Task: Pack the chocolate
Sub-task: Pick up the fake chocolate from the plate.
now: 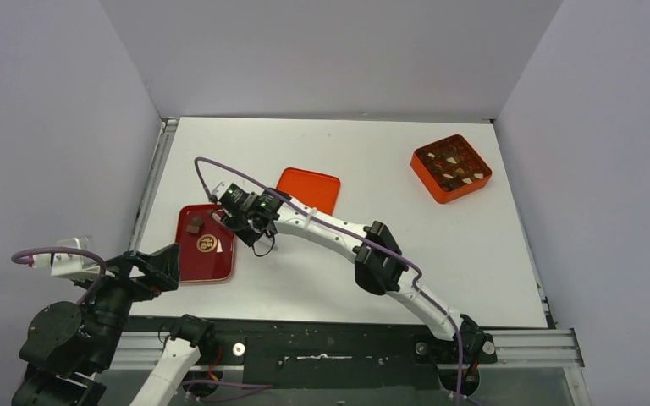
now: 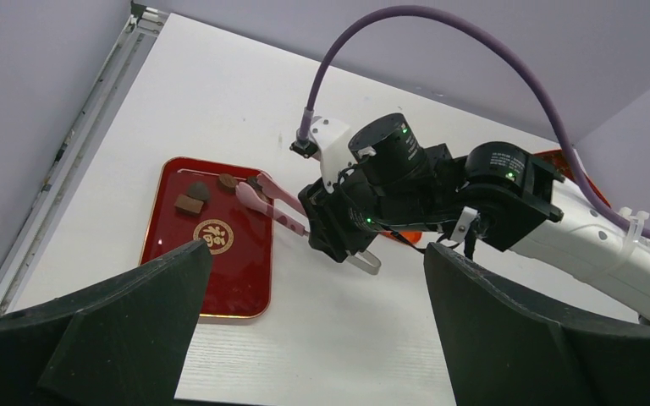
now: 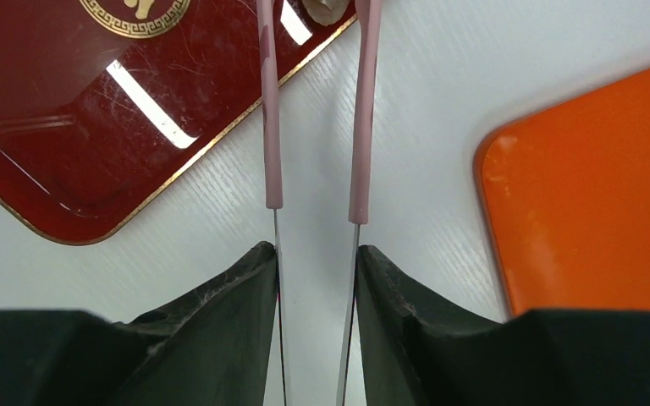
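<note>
My right gripper (image 1: 239, 211) is shut on the pink tongs (image 3: 271, 127); its point in the right wrist view (image 3: 316, 271) lies between the two tong arms. The tongs reach over the red tray's (image 1: 207, 262) right edge. A pale chocolate chunk (image 3: 326, 8) lies between the tong arms near their tips. A few brown chocolate chunks (image 2: 189, 203) lie at the tray's far end, also seen from above (image 1: 195, 225). An orange box (image 1: 451, 167) at the far right holds several chocolate chunks. My left gripper (image 2: 317, 338) is open and empty, near the tray's front corner.
A flat orange lid (image 1: 309, 189) lies just right of the tongs, also in the right wrist view (image 3: 592, 194). The right arm (image 1: 381, 258) stretches across the table's middle. Grey walls close the table on three sides.
</note>
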{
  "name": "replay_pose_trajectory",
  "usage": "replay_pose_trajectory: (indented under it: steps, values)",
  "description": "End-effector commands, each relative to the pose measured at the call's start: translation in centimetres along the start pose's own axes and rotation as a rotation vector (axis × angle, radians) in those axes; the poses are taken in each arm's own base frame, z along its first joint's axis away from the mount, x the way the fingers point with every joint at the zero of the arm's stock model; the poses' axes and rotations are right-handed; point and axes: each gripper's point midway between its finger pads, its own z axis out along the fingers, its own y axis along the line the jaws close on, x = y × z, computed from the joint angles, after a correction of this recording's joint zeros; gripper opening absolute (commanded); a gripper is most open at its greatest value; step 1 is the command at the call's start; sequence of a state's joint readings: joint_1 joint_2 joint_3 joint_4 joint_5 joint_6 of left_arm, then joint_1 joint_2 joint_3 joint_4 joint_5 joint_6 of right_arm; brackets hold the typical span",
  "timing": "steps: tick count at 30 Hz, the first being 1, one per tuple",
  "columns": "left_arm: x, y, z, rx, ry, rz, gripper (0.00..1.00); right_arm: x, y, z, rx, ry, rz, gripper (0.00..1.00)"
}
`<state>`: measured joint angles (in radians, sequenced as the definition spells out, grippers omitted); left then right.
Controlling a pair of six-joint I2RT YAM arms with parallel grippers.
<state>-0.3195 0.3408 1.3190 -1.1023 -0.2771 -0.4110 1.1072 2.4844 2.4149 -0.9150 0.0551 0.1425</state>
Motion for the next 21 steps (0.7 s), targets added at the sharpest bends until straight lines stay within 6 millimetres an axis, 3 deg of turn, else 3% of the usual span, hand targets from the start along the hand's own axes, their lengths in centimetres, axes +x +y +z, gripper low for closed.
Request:
replay_pose_trajectory:
  steps: [1,14,21]
  values:
    - [-1.6,-0.4,-0.3,0.023,-0.068,-0.008,0.97,-0.2,-0.2,-0.1,0.026,-0.003,0.0,0.37]
    - [-1.6,-0.4,-0.6,0.025,-0.072,-0.015,0.97,-0.5,3.9,-1.5,-0.108,-0.016,-0.021,0.36]
    - [-1.7,-0.4,-0.8,0.029,-0.076,-0.019,0.97,0.1,5.2,-2.0,-0.119,0.001,-0.035,0.36]
